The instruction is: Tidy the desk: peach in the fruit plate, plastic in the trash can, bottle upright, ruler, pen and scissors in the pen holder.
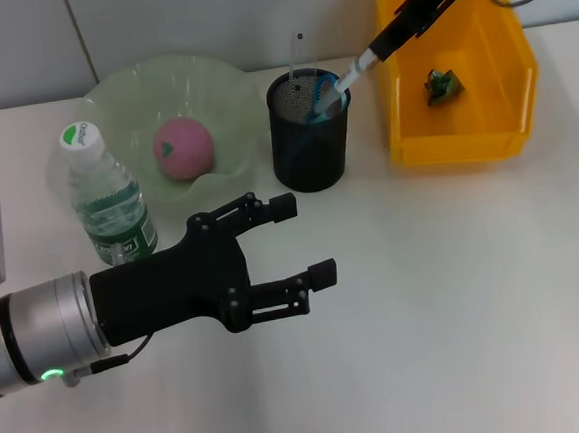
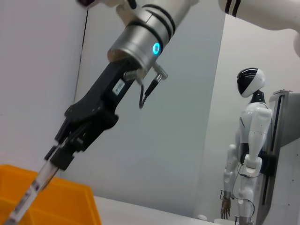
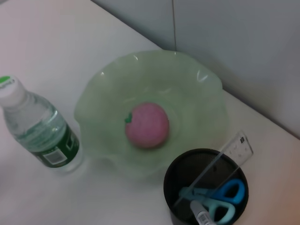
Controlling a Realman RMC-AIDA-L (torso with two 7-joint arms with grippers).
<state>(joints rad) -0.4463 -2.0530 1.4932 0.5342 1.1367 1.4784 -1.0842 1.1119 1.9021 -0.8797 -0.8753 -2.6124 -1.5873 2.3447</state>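
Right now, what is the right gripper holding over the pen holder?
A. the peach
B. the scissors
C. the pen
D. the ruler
C: the right gripper is shut on the pen, whose tip goes down into the pen holder; the ruler and scissors already stand inside it, and the peach lies in the plate.

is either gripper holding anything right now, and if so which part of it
The right gripper holds the pen by its upper end, its lower end inside the pen holder. The left gripper is open and holds nothing, above the table near the bottle.
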